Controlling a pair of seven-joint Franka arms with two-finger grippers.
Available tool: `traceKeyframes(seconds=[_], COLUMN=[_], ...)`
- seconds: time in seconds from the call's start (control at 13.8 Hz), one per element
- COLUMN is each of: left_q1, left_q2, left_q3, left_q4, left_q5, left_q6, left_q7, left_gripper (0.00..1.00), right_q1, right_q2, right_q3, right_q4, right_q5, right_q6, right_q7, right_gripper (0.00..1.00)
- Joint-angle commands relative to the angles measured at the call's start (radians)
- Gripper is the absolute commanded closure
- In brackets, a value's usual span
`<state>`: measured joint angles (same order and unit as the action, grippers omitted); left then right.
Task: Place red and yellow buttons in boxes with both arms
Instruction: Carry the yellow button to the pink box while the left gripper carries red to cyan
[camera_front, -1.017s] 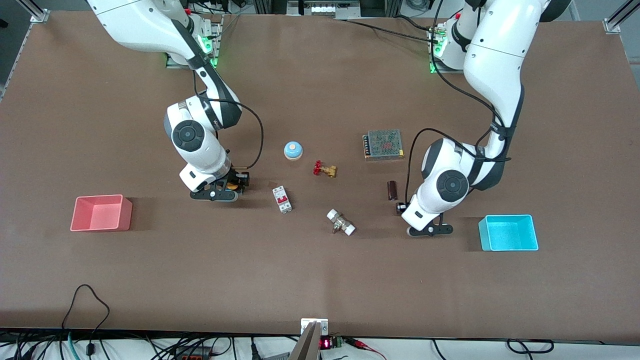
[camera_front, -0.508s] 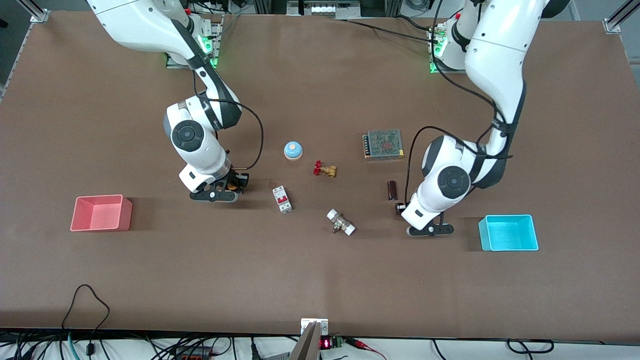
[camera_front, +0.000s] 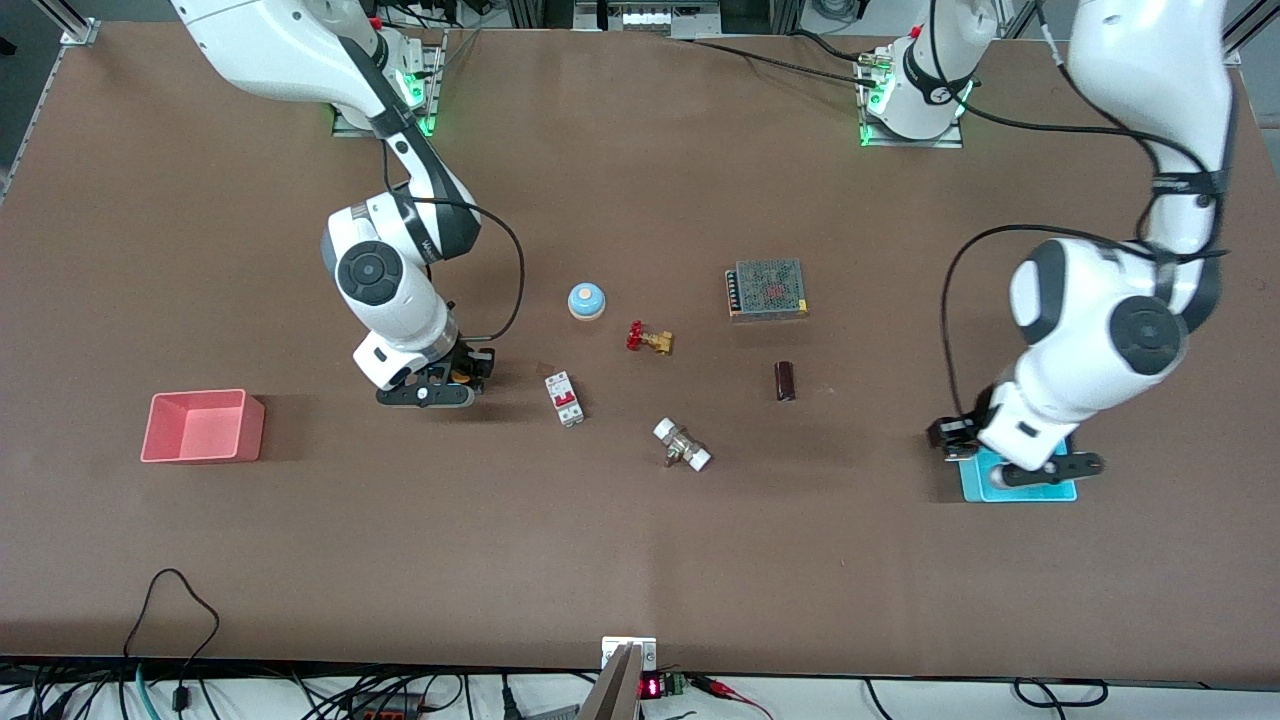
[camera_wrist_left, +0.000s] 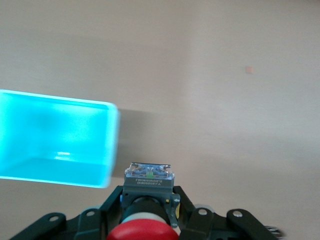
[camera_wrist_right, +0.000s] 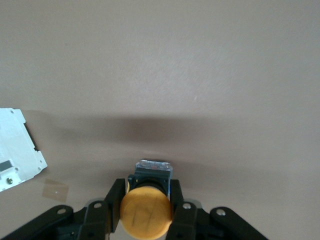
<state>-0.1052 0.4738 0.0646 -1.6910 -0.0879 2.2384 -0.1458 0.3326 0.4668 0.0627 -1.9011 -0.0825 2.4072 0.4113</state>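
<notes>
Red button (camera_wrist_left: 142, 231) has been carried by the left gripper (camera_front: 1000, 470), fingers clamped on it, over to the cyan box (camera_front: 1060, 491) (drop next, probably). Yellow button (camera_wrist_right: 146, 213) is pinched by the right gripper (camera_front: 440, 385), low over the worktop (camera_front: 640, 560), well apart from the pink box (camera_front: 200, 425).

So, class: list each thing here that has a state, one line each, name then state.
left gripper: shut on the red button, beside the cyan box
right gripper: shut on the yellow button
red button: held, not yet in a box
yellow button: held, not yet in a box
cyan box: open-topped
pink box: open-topped, nothing visible inside
</notes>
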Motion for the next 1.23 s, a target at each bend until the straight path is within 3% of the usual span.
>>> traceKeyframes(seconds=[0.0, 0.15, 0.29, 0.58, 0.8, 1.16], left_q1=[0.071, 0.087, 0.088, 0.128, 0.16, 0.159], left_q2=[-0.014, -0.004, 0.015, 0.092, 0.173, 0.213], left_q3=[-0.009, -0.009, -0.009, -0.009, -0.012, -0.012], left_q4=[-0.03, -0.029, -0.022, 0.02, 0.108, 0.179], left_q5=[-0.01, -0.006, 0.075, 0.096, 0.092, 0.083], left_q6=[0.004, 0.004, 0.004, 0.003, -0.003, -0.03], left_q7=[0.176, 0.221, 0.223, 0.271, 0.293, 0.292], left_gripper=[0.96, 0.97, 0.99, 1.0, 1.0, 1.0], right_q1=[-0.03, -0.069, -0.102, -0.228, -0.374, -0.464], right_q2=[-0.118, -0.183, -0.233, -0.275, -0.252, -0.114], right_q3=[-0.017, -0.023, -0.046, -0.124, -0.129, -0.129], right_q4=[0.011, 0.014, 0.016, 0.017, 0.019, 0.096], right_q5=[0.0, 0.0, -0.008, 0.003, 0.013, 0.064], right_q6=[-0.13, -0.187, -0.227, -0.226, -0.217, -0.101], right_q7=[-0.089, -0.152, -0.23, -0.451, -0.576, -0.729], right_gripper=[0.94, 0.94, 0.94, 0.94, 0.94, 0.94])
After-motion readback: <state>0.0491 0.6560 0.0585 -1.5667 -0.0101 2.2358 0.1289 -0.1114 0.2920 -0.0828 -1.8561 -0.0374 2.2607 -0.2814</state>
